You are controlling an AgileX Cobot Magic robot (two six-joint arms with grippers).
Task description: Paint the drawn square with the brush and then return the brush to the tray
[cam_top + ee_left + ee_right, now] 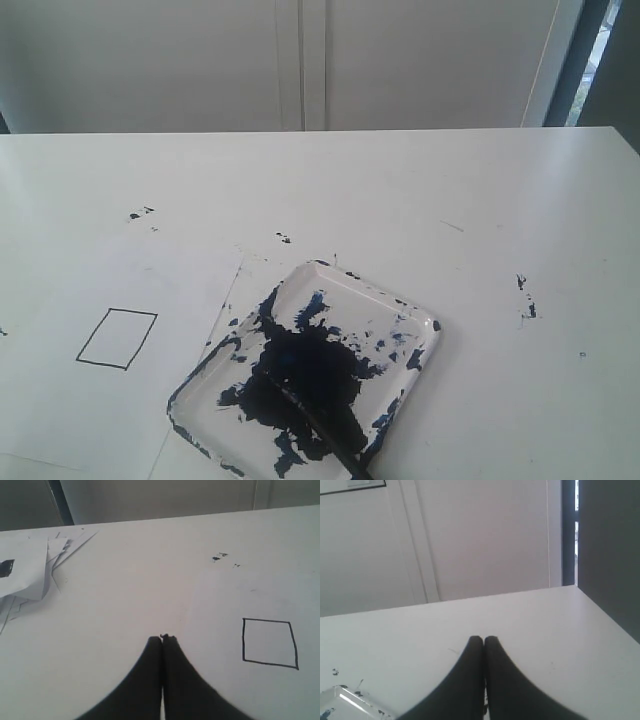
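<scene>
A clear shallow plastic tray [360, 292] with rounded corners sits on the white table [500, 200], towards the near side. A dark navy paint blot [300, 360] covers its middle, with splatters out to the rim. A long thin black brush [320, 430] lies slantwise in the tray. One end is buried in the blot, probably so that the tip is loaded with paint, and the other end runs over the near rim and out of the picture.

Left of the tray lies a white sheet of paper [180, 300], its edge just beside the tray. On it is a small thin black-outlined square [117, 339], well apart from the tray. Its inside is plain white, so no painting seems to have been done yet.

Neither arm appears in the exterior view. The left pincer [162, 639] has its tips pressed together with nothing between them. It hangs over bare table, with the square off to one side, a few small dark paint specks [218, 557] beyond, and a loose heap of white papers [30, 575] farther off. The right pincer [483, 640] is likewise pressed together and empty, and a corner of the tray shows at the edge of its view.

The left one looks parked, while the right one is moving. Since the right pincer is close to the tray, it seems the likelier one to spread and take the brush by its clean shaft.
</scene>
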